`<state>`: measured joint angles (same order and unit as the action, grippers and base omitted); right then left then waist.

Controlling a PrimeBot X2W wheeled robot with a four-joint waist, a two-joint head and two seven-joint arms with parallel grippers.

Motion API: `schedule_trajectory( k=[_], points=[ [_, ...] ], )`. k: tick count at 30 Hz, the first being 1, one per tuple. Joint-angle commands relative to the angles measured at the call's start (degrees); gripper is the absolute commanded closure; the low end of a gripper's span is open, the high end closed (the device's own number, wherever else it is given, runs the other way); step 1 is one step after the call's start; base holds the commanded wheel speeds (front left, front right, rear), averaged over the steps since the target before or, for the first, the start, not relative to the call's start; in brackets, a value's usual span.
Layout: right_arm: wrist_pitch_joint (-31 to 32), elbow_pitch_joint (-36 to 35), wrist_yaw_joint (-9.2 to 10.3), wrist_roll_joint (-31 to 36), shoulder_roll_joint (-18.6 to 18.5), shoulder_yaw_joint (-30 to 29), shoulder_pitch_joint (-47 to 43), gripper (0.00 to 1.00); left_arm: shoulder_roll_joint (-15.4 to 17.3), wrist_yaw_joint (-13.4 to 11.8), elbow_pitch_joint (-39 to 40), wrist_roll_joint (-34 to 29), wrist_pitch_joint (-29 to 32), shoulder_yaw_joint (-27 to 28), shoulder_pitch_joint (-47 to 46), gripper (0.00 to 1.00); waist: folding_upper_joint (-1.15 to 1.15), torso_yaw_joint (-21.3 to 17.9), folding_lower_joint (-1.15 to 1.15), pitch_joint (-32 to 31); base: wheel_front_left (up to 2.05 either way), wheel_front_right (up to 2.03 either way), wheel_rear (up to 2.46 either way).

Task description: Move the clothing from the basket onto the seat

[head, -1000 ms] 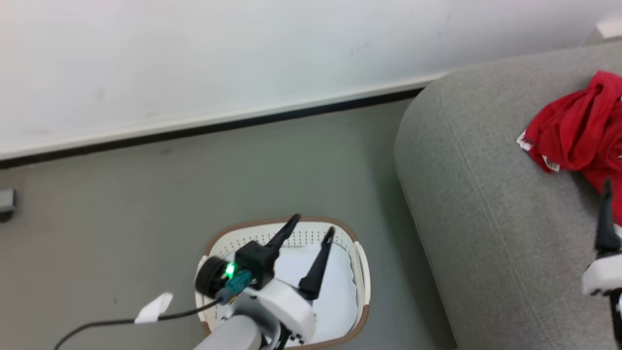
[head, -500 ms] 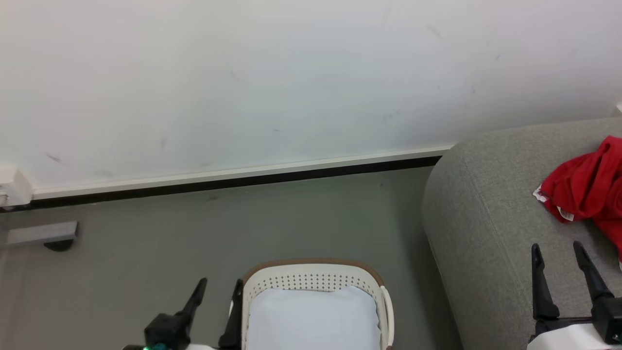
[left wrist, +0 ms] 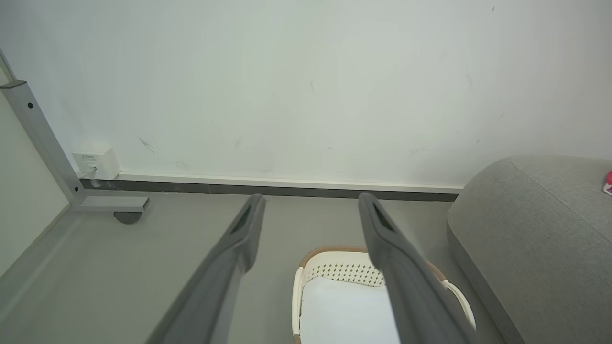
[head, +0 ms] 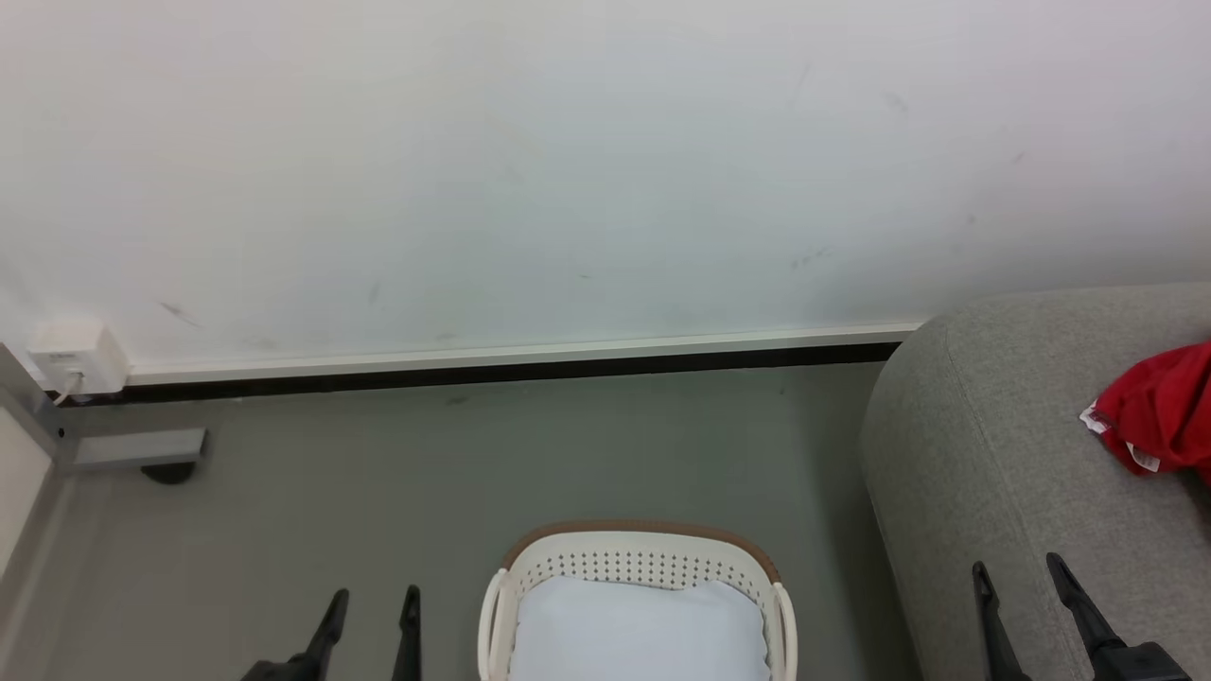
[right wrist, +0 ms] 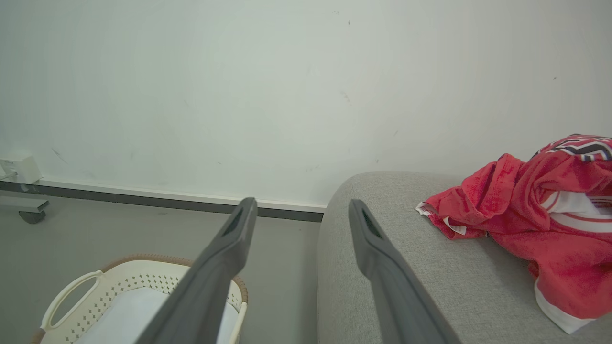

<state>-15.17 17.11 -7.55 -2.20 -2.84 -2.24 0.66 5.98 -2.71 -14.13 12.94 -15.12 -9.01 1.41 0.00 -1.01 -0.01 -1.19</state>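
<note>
clothing: red heap (right wrist: 540, 224) on the seat (head: 984, 454), right of and past the right gripper (head: 1017, 565) tips, apart
right gripper: spread wide, empty
left gripper (head: 376, 594): spread wide, empty, just left of the basket (head: 643, 565)
basket: pale pad (head: 639, 629) inside
change: left fingers were over the pad a second ago, now outside; head camera moved
room: grey floor (head: 473, 463), white wall (head: 568, 170), socket box (head: 76, 357) far left
</note>
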Motion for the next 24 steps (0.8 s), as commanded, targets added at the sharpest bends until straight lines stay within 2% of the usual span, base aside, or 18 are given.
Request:
schedule_trajectory(
  k=[1, 7, 15, 16, 20, 24],
  points=[
    [0.0, 0.3, 0.13, 0.0, -0.1, 0.2, -0.9, 0.00, -0.4, 0.7, -0.2, -1.0, 0.0, 0.8, 0.8, 0.00, 0.00, 0.2, 0.01, -0.1, 0.00, 0.00, 0.00],
    [0.0, 0.4, 0.13, -0.8, -0.1, 0.6, -0.7, 0.00, -1.9, 2.7, -0.9, -3.4, 0.0, 3.3, 0.7, 0.00, 0.00, 0.5, 0.01, -0.2, 0.00, 0.00, 0.00],
    [0.0, 0.5, 0.13, -0.7, -0.1, 0.9, -0.1, 0.00, -2.7, 4.0, -1.3, -4.4, 0.0, 5.0, 0.5, 0.00, 0.00, 0.6, 0.01, -0.5, 0.00, 0.00, 0.00],
    [0.0, 0.4, 0.00, -0.8, 0.0, 0.9, -0.1, 1.00, -2.8, 4.0, -1.3, -4.3, 0.0, 4.9, 0.2, 1.00, 0.00, 0.6, 0.01, -0.5, 0.00, 0.00, 0.00],
    [0.1, 2.3, -0.01, -0.9, 0.4, 0.8, -0.7, 1.00, -3.2, 4.0, -3.4, -4.2, 0.2, 4.7, 0.7, 1.00, 0.00, 0.6, 0.01, -0.5, 0.00, 0.00, 0.00],
    [1.6, 2.7, -0.01, -5.4, 0.4, 0.1, 0.0, 1.00, -3.3, 4.3, -3.7, 0.0, 1.6, 5.6, 0.0, 1.00, 0.00, 0.7, 0.01, -0.5, 0.00, 0.00, 0.00]
  ],
)
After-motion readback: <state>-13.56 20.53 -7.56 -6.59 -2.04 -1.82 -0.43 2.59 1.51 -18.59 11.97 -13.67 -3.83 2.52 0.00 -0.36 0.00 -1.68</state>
